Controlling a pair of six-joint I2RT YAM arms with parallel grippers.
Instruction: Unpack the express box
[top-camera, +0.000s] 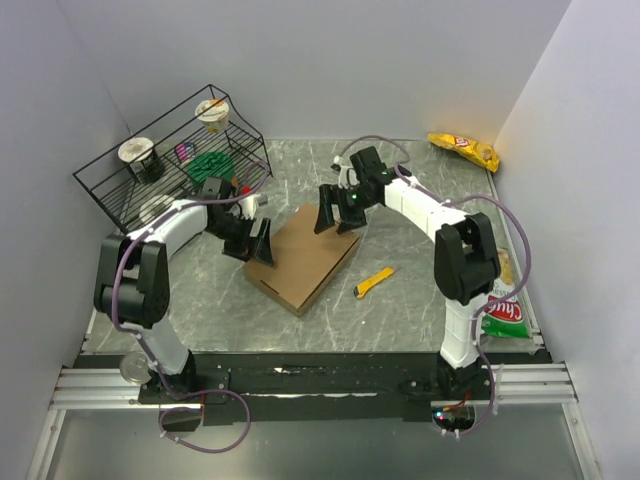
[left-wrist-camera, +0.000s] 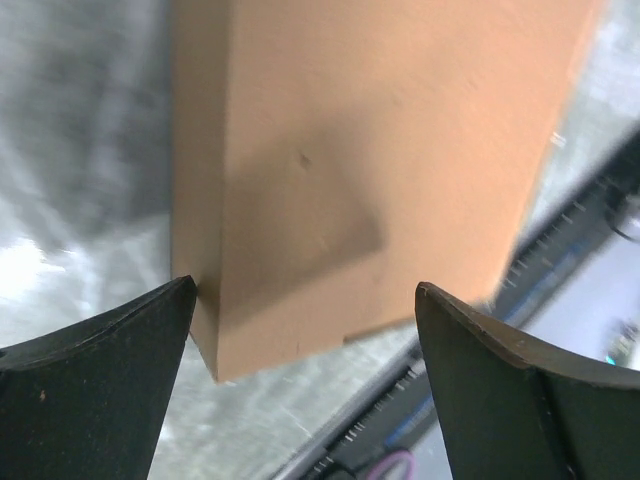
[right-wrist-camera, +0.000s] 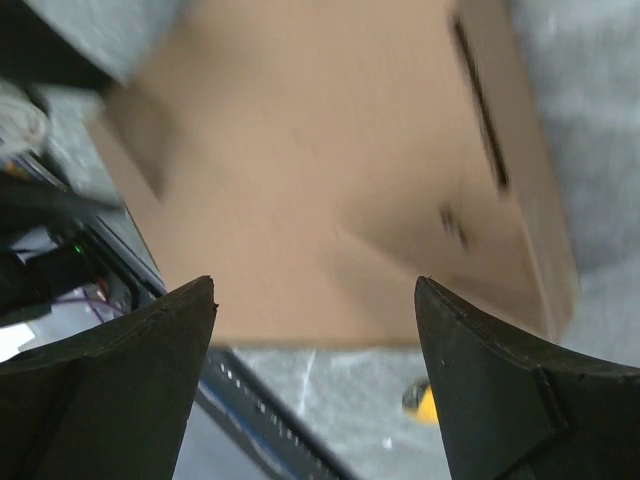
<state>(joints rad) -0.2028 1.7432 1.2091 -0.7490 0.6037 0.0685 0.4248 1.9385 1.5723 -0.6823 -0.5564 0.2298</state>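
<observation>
The express box (top-camera: 303, 258), a flat plain brown carton, lies shut on the grey table between my two arms. My left gripper (top-camera: 250, 243) hovers at its left corner, jaws open. In the left wrist view the box (left-wrist-camera: 380, 150) fills the upper frame and its near corner shows just beyond the left gripper (left-wrist-camera: 305, 290), whose spread fingers hold nothing. My right gripper (top-camera: 338, 215) stands open over the box's far edge. The right wrist view looks down on the box top (right-wrist-camera: 330, 180), with the right gripper (right-wrist-camera: 315, 285) wide apart above it.
A yellow utility knife (top-camera: 373, 282) lies right of the box, also seen as the knife (right-wrist-camera: 425, 400). A black wire basket (top-camera: 170, 160) with cups stands at the back left. A yellow snack bag (top-camera: 463, 148) sits back right, a green one (top-camera: 505, 318) beside the right arm.
</observation>
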